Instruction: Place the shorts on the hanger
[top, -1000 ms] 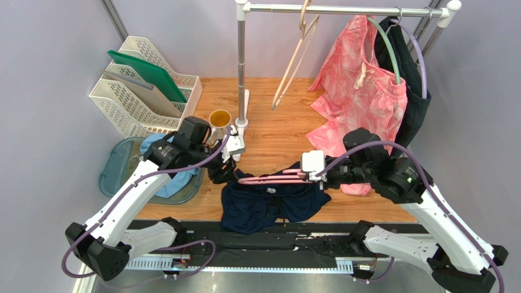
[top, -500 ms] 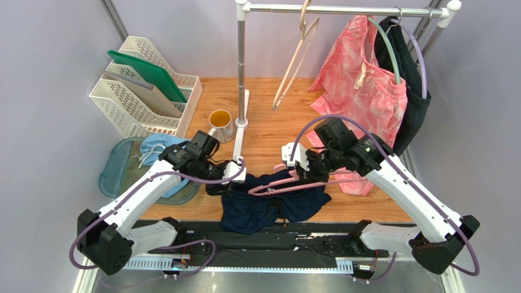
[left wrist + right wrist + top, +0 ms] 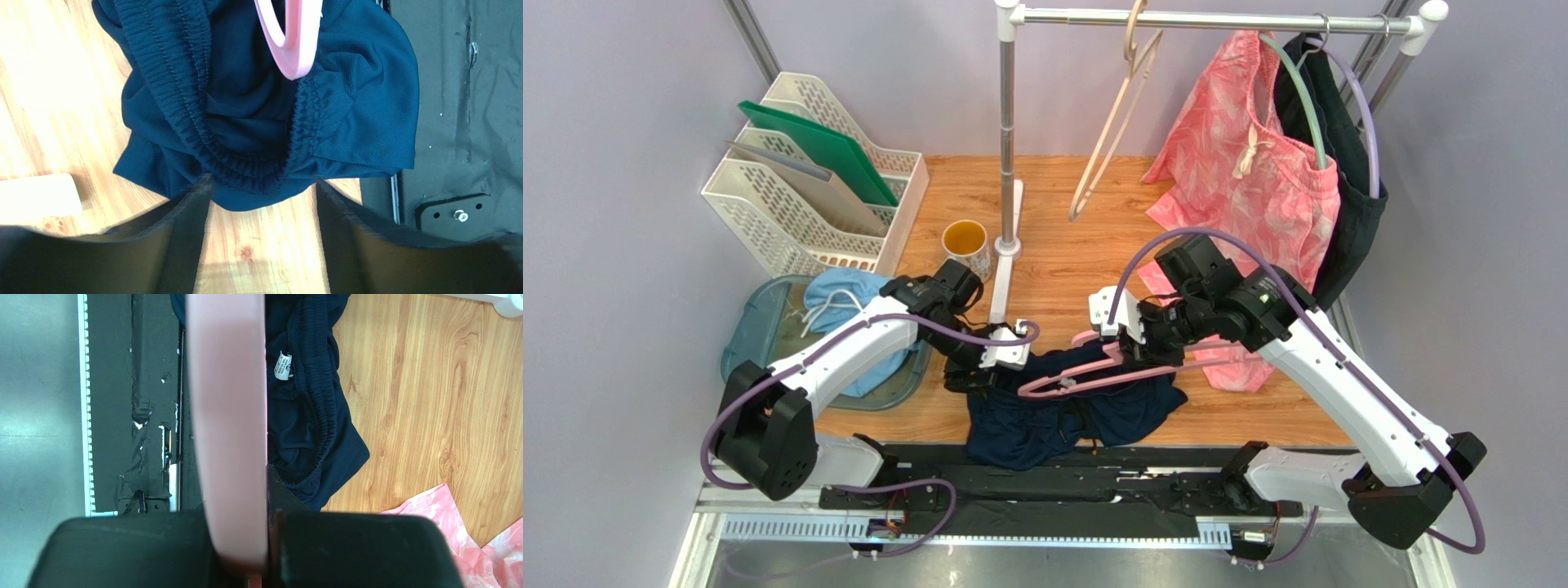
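**Q:** Describe the work surface and the room.

**A:** A wooden table (image 3: 1063, 245) stands between plain lilac-grey walls, with a black mat (image 3: 1136, 478) along its lower edge. A metal garment rail (image 3: 1210, 17) crosses the top of the overhead view. It carries a beige hanger (image 3: 1112, 123), a pink patterned garment (image 3: 1247, 172) and a dark garment (image 3: 1363, 208). At upper left is a white rack (image 3: 799, 196) holding a green board (image 3: 824, 147). A mug (image 3: 965, 243) stands just right of the rack. Below it, a teal tray (image 3: 750, 349) holds a light blue garment (image 3: 836, 300).

**Q:** Where are the task items, and what are the claws doing?

**A:** The navy shorts (image 3: 1063, 410) lie bunched at lower centre, partly on the mat. The pink hanger (image 3: 1112, 368) slants above them. The right gripper (image 3: 242, 530) is clenched on the hanger's bar. The left gripper (image 3: 261, 190) is released, its fingers spread either side of the gathered waistband without pinching it.

**Q:** What is hidden or unclear?

**A:** The left wrist view cuts off the hanger at the top of the frame. Only its rounded end shows, over the waist opening. It cannot be told whether that end sits inside the opening or just above it. The right arm covers part of the pink garment's hem.
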